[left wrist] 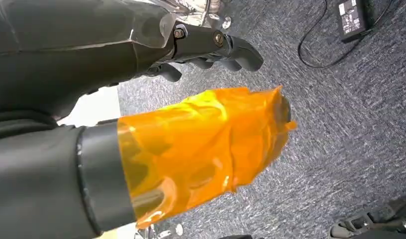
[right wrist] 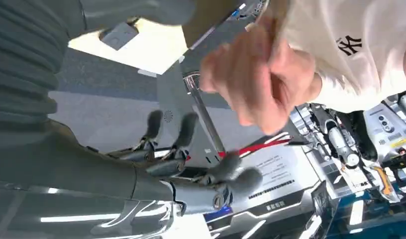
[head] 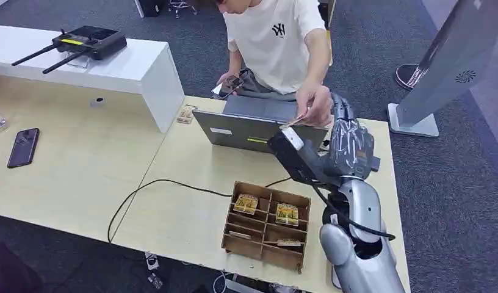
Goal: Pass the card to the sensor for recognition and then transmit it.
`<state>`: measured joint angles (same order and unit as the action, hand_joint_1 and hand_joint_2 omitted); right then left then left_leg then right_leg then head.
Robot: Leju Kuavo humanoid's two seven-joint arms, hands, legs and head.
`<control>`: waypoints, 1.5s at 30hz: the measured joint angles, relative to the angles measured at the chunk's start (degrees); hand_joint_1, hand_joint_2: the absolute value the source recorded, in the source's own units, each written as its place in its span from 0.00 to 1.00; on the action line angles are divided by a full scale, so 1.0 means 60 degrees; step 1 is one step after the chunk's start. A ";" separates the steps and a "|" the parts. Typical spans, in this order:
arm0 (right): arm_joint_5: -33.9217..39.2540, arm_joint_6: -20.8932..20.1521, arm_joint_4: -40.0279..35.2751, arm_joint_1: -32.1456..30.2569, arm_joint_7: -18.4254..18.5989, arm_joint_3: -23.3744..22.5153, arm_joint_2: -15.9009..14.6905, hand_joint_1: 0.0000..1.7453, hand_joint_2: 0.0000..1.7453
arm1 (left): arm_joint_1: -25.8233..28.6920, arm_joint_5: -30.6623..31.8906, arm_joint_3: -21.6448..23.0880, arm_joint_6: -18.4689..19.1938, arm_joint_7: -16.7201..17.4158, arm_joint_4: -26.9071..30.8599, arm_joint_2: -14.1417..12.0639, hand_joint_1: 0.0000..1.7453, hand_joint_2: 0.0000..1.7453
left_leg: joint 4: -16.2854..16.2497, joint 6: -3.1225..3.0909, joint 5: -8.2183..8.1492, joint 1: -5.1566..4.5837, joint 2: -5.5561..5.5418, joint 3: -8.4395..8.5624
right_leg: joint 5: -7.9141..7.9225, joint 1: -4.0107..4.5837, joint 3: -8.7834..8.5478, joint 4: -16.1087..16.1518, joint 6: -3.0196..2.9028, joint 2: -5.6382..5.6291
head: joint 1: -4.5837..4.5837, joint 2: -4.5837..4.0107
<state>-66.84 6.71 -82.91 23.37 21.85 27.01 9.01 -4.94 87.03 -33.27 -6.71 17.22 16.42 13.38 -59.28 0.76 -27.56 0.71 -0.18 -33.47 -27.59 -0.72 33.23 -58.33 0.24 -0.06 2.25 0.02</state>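
We see our right hand (head: 350,137) raised over the far right part of the table (head: 191,220), crowded there: a person's hand (head: 315,104) with a card (head: 293,122) is just beside it, and the open laptop (head: 249,125) stands right next to them. Nearer us the divided wooden box (head: 266,224) sits on the table, and a black cable (head: 155,186) trails from it to the near edge. Bare tabletop lies between the laptop and the box. Left, a white shelf (head: 133,67) walls off the far side above a phone (head: 23,147).
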 joint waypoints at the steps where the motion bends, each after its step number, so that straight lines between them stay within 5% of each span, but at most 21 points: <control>1: 0.0069 0.0050 -0.0109 -0.0130 -0.0140 -0.0022 0.0011 0.00 1.00 | 0.0025 -0.0026 0.0000 -0.0007 -0.0015 0.0026 0.0003 0.00 0.00 | 0.0000 0.0000 0.0000 0.0000 0.0000 0.0000 | 0.0000 0.0000 0.0000 0.0000 0.0000 0.0000 | -0.0004 0.0000; 11: 0.1227 0.0669 -0.1719 -0.1676 -0.1161 0.0025 0.0113 0.00 1.00 | 0.0282 -0.0226 -0.0036 -0.0175 -0.0207 0.0186 0.0000 0.00 0.00 | 0.0002 0.0003 -0.0005 0.0001 0.0006 -0.0003 | -0.0006 0.0000 0.0007 0.0002 -0.0002 -0.0006 | 0.0000 0.0000; 19: 0.2458 0.1387 -0.2367 -0.2698 -0.1948 0.0415 -0.0466 0.00 1.00 | 0.0407 -0.0382 -0.0335 -0.0262 -0.0415 0.0233 0.0000 0.00 0.00 | 0.0002 0.0003 -0.0005 0.0000 -0.0001 -0.0004 | -0.0006 0.0000 0.0004 0.0005 -0.0001 0.0001 | 0.0000 0.0000; 20: 0.2558 0.1428 -0.2455 -0.2861 -0.2044 0.0467 -0.0558 0.21 1.00 | 0.0437 -0.0404 -0.0375 -0.0288 -0.0444 0.0255 0.0004 0.00 0.00 | 0.0002 0.0003 -0.0006 0.0000 -0.0001 -0.0005 | -0.0006 0.0000 0.0005 0.0007 -0.0001 0.0001 | -0.0004 0.0000; 21: 0.2677 0.1497 -0.2574 -0.3039 -0.2159 0.0524 -0.0659 0.21 1.00 | 0.0457 -0.0412 -0.0451 -0.0313 -0.0477 0.0270 0.0004 0.00 0.00 | 0.0002 0.0002 -0.0008 0.0000 -0.0002 -0.0005 | -0.0007 0.0000 0.0005 0.0007 -0.0001 0.0001 | 0.0000 0.0000; 22: 0.2747 0.1545 -0.2670 -0.3226 -0.2233 0.0558 -0.0736 0.85 1.00 | 0.0470 -0.0423 -0.0514 -0.0324 -0.0484 0.0273 0.0004 0.00 0.00 | 0.0002 0.0002 -0.0009 0.0000 -0.0003 -0.0006 | -0.0007 0.0000 0.0005 0.0007 -0.0001 0.0002 | 0.0000 0.0000; 23: 0.2809 0.1581 -0.2754 -0.3399 -0.2324 0.0583 -0.0813 1.00 1.00 | 0.0483 -0.0430 -0.0554 -0.0339 -0.0499 0.0280 0.0000 0.00 0.00 | 0.0002 0.0005 -0.0011 0.0000 -0.0004 -0.0006 | -0.0008 -0.0001 0.0006 0.0008 -0.0001 0.0002 | 0.0000 0.0000; 32: 0.2962 0.1683 -0.3213 -0.4654 -0.2772 0.1079 -0.1625 1.00 1.00 | 0.0566 -0.0484 -0.1027 -0.0375 -0.0696 0.0291 0.0007 0.00 0.00 | 0.0003 0.0001 -0.0015 0.0000 0.0000 -0.0006 | -0.0011 0.0000 0.0006 0.0008 -0.0004 0.0001 | 0.0000 0.0000; 33: 0.2940 0.1675 -0.3213 -0.4743 -0.2772 0.1180 -0.1723 0.90 1.00 | 0.0571 -0.0484 -0.1060 -0.0375 -0.0707 0.0295 0.0007 0.00 0.00 | 0.0003 0.0001 -0.0015 0.0000 0.0000 -0.0007 | -0.0011 0.0000 0.0006 0.0008 -0.0004 0.0001 | 0.0000 0.0000; 35: 0.2896 0.1646 -0.3205 -0.4867 -0.2757 0.1374 -0.1913 0.31 1.00 | 0.0574 -0.0477 -0.1173 -0.0372 -0.0750 0.0295 0.0007 0.00 0.00 | 0.0003 0.0001 -0.0014 0.0000 0.0000 -0.0007 | -0.0011 0.0000 0.0006 0.0008 -0.0004 0.0001 | -0.0004 0.0000; 38: 0.2641 0.1588 -0.3140 -0.4935 -0.2629 0.1695 -0.2164 0.20 1.00 | 0.0569 -0.0430 -0.1261 -0.0372 -0.0780 0.0295 0.0004 0.00 0.00 | 0.0002 0.0001 -0.0014 0.0000 0.0000 -0.0006 | -0.0011 0.0000 0.0005 0.0008 -0.0004 0.0001 | -0.0004 0.0000; 44: 0.2237 0.1606 -0.2867 -0.4961 -0.2411 0.2193 -0.2502 0.16 1.00 | 0.0555 -0.0372 -0.1421 -0.0368 -0.0787 0.0295 0.0004 0.00 0.00 | 0.0002 0.0001 -0.0014 0.0000 0.0000 -0.0006 | -0.0011 0.0000 0.0006 0.0008 -0.0005 0.0001 | 0.0000 0.0000; 45: 0.2230 0.1606 -0.2830 -0.4959 -0.2393 0.2226 -0.2532 0.22 1.00 | 0.0554 -0.0364 -0.1435 -0.0368 -0.0787 0.0295 0.0004 0.00 0.00 | 0.0003 0.0001 -0.0014 0.0000 0.0000 -0.0006 | -0.0011 0.0000 0.0006 0.0008 -0.0005 0.0000 | -0.0004 0.0000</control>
<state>-53.46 16.35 -99.89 -6.39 7.50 40.37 -6.18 -1.61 84.85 -41.88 -8.92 12.50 18.19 13.40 -59.26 0.77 -27.64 0.71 -0.18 -33.50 -27.65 -0.72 33.26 -58.28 0.21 -0.05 2.23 0.02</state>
